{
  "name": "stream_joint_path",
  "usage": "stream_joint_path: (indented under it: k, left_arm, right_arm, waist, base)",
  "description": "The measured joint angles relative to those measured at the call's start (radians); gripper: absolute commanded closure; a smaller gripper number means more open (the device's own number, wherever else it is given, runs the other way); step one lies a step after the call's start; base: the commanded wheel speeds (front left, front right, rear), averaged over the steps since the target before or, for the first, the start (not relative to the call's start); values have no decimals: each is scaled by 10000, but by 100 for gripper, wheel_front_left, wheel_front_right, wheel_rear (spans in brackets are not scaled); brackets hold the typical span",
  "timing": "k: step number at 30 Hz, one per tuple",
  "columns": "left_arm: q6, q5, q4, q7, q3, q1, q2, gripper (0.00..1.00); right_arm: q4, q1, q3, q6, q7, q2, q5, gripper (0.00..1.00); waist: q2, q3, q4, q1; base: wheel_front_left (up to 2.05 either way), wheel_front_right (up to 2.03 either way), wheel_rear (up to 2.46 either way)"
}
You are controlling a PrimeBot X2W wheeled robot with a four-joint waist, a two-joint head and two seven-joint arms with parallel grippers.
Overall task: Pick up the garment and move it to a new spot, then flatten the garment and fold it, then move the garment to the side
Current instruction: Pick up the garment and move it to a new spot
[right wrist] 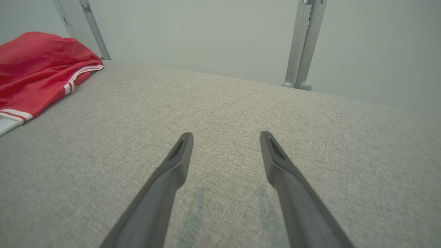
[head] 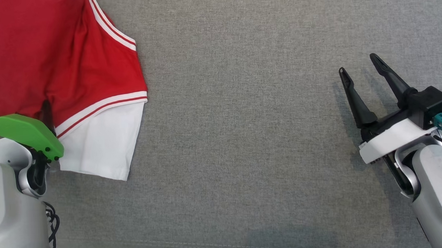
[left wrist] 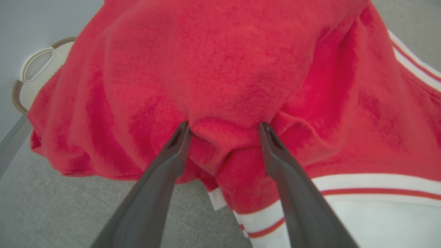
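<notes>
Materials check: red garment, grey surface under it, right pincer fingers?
Garment: soft matte knit, probably cotton-like jersey; fuzzy nap, limp folds.
Grey surface: woven upholstery-style fabric, matte; visible weave, stitched seam near edge.
Right pincer fingers: likely moulded dark plastic, smooth with slight sheen; coated metal not excluded.

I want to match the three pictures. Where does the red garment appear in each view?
Head view: the garment lies in the upper left corner, on the grey cushion.
Left wrist view: it covers most of the picture; a fold sits between the fingertips of the open left gripper.
Right wrist view: at the far left, upper half.
Shared landmark: the white hem band with a red stripe.
</notes>
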Motion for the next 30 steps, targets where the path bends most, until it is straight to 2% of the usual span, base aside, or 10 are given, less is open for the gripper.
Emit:
stream_joint_path:
  k: [5, 6, 7, 9, 11, 15, 22, 27, 30]
  left_arm:
    - [12, 29, 336, -15, 10, -101, 134, 1]
    - [12, 52, 395, -23, 8, -144, 132, 19]
    - [12, 65, 435, -94, 4, -195, 127, 50]
    - [12, 75, 537, -109, 4, -280, 128, 71]
    - [12, 75, 713, -180, 0, -302, 128, 100]
    - [8, 73, 1018, -230, -10, -339, 128, 100]
    - [-17, -21, 792, -936, 40, -813, 0, 100]
    - [-627, 46, 198, -1406, -652, -1150, -589, 100]
    - [-788, 222, -159, -1641, -1164, -1252, -890, 100]
  right_arm:
    - [35, -105, 50, 54, 0, 27, 0, 0]
    - [44, -113, 40, 54, 0, 25, 0, 0]
    - [61, -113, 36, 54, 0, 23, 0, 0]
    - [90, -113, 38, 54, 0, 31, 2, 0]
    - [117, -113, 38, 54, 0, 36, 4, 0]
    - [186, -121, 19, 56, 0, 36, 15, 0]
    - [360, -99, -180, 56, 0, 52, 48, 0]
    - [602, 445, -301, 56, 0, 182, 117, 0]
    - [731, 648, -199, 56, 0, 414, 163, 0]
  waist:
    - [0, 58, -104, 0]
    - [0, 64, -120, 0]
    - [0, 66, -134, 0]
    - [0, 61, -158, 0]
    - [0, 51, -185, 0]
    - [0, 1, -234, 0]
    - [0, -288, -204, 0]
    - [0, -594, -68, -1]
    - [0, -819, 10, -1]
  base:
    - [0, 0, 0]
    - [0, 0, 0]
    - [0, 0, 0]
    - [0, 0, 0]
    - [0, 0, 0]
    - [0, 0, 0]
    - [0, 0, 0]
    - [0, 0, 0]
    - [0, 0, 0]
